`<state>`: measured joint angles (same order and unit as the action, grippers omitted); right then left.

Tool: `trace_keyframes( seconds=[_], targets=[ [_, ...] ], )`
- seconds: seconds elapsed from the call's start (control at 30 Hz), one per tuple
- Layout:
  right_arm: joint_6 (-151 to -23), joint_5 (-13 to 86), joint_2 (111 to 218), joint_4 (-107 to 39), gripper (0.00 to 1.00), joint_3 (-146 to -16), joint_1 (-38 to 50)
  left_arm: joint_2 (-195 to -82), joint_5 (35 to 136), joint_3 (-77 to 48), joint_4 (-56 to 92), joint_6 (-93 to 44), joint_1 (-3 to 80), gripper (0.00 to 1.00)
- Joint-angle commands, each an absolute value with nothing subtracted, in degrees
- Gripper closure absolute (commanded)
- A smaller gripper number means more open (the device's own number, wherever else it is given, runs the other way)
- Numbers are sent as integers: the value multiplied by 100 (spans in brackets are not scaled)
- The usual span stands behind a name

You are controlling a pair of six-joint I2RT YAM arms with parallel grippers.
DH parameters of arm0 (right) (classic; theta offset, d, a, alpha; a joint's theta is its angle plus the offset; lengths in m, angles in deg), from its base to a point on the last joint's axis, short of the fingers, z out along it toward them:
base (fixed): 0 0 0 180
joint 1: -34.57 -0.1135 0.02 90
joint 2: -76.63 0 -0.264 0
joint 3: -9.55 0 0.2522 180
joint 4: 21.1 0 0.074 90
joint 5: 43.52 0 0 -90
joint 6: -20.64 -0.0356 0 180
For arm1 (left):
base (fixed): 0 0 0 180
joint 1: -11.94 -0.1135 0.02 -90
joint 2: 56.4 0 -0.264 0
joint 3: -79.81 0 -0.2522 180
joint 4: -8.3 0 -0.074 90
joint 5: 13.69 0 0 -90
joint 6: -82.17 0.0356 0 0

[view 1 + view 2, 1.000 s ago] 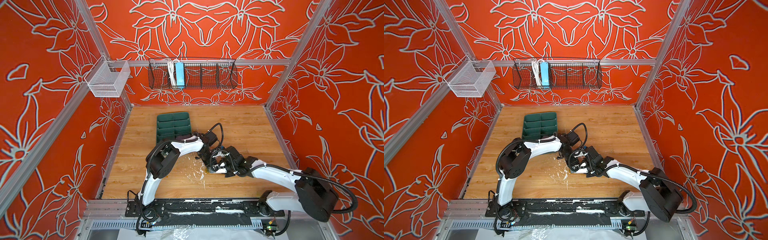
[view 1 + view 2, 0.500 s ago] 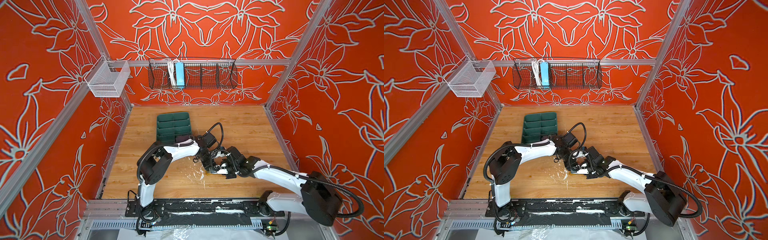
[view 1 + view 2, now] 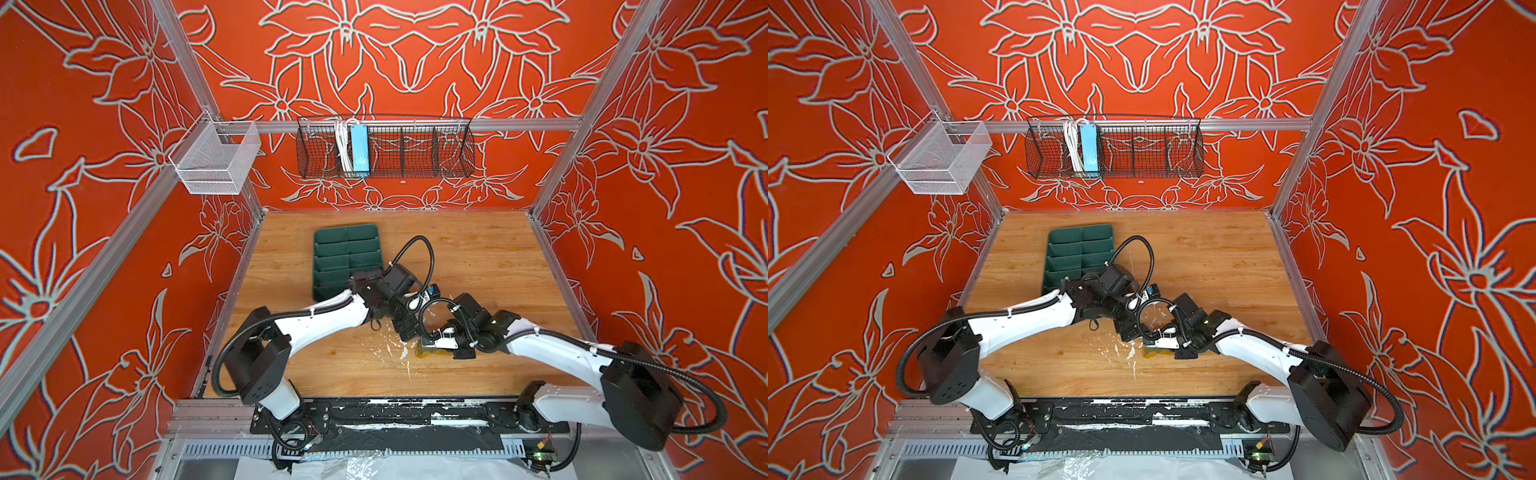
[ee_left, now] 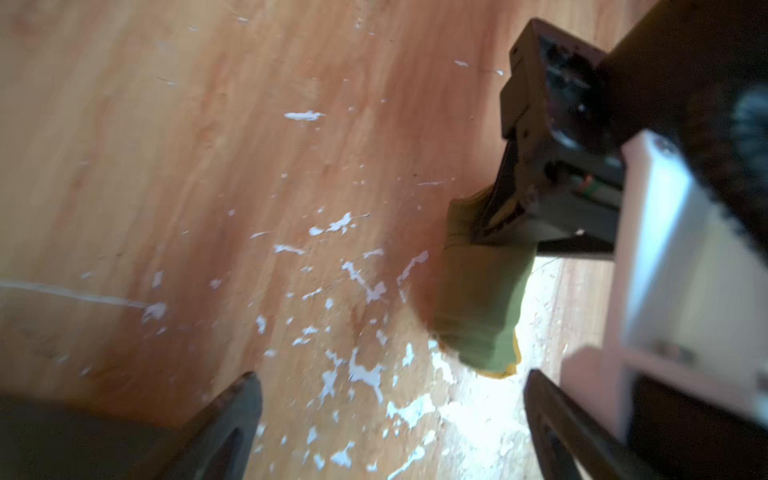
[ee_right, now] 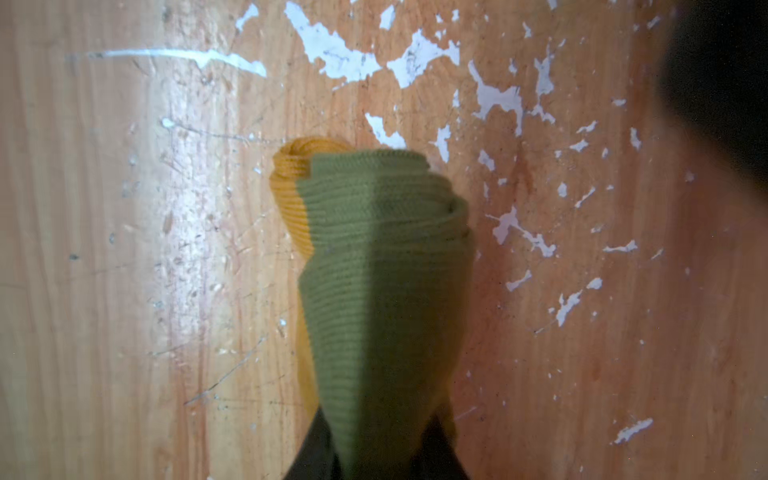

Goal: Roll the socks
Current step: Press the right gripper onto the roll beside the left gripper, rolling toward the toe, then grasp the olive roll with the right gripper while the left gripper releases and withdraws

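An olive green sock (image 5: 382,249) with a mustard end is wound into a roll and lies on the wooden table near the front middle, seen in both top views (image 3: 428,352) (image 3: 1156,352). My right gripper (image 5: 376,419) is shut on one end of the roll, a finger on each side. In the left wrist view the roll (image 4: 478,299) hangs from the right gripper (image 4: 498,216). My left gripper (image 4: 390,376) stands open just beside the roll, with only bare table between its fingers. It sits left of the roll in a top view (image 3: 409,332).
A dark green divided tray (image 3: 345,249) (image 3: 1079,249) lies behind the left arm, towards the back left. The table top (image 5: 124,249) is scratched, with white flakes around the sock. A black wire basket (image 3: 384,147) and a white mesh basket (image 3: 216,160) hang on the walls.
My left gripper has opened wide and come off the sock roll, and the left arm's elbow has swung lower and to the left. The right gripper has kept its hold.
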<state>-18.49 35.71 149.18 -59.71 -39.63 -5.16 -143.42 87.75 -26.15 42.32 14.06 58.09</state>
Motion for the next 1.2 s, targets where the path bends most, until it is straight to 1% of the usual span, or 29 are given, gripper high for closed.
trace_keyframes(
  seconds=[0.0, 0.07, 0.1, 0.17, 0.2, 0.3, 0.4, 0.47, 0.57, 0.63, 0.77, 0.9, 0.97, 1.17],
  targets=[
    [-2175, 3408, 15144, -6639, 100, -4195, -440, -13261, 7678, -3105, 3603, 1315, 5872, 3],
    [-2348, 3194, 15335, -6883, 100, -4356, -437, -12498, 6878, -3428, 3264, 1339, 5855, 3],
    [-2431, 3098, 15474, -6993, 100, -4452, -437, -12094, 6734, -3594, 3099, 1453, 5785, 3],
    [-2561, 2916, 15760, -7221, 100, -4657, -421, -11429, 6834, -3737, 3108, 1681, 5625, 3],
    [-2678, 2797, 15944, -7360, 100, -4798, -403, -11050, 7053, -3758, 3200, 1791, 5520, 3],
    [-2829, 2402, 16407, -7751, 100, -5179, -308, -10431, 8092, -3509, 3832, 2166, 5300, 3],
    [-3008, 1966, 16887, -8138, 100, -5630, -188, -10250, 9338, -3075, 4667, 2790, 5290, 1],
    [-3140, 1823, 17172, -8278, 100, -5933, -115, -10380, 9879, -2832, 4966, 2968, 5290, 4],
    [-3385, 1445, 17534, -8317, 100, -6332, 17, -10781, 10483, -2699, 5153, 3175, 5364, 15],
    [-3530, 1188, 17715, -8295, 100, -6556, 55, -11050, 10354, -2776, 5109, 3237, 5599, 20],
    [-3691, 900, 17996, -8321, 100, -6914, 56, -11621, 9349, -3500, 4417, 3286, 6354, 24],
    [-3728, 824, 18106, -8371, 100, -7039, 64, -12229, 8560, -4296, 3389, 2670, 6787, 30],
    [-3729, 816, 18082, -8391, 100, -7012, 64, -12609, 8092, -4362, 3137, 2280, 6854, 30],
    [-3700, 754, 17946, -8210, 100, -6780, 60, -13551, 7428, -4136, 2858, 1988, 6863, 31]
  ],
)
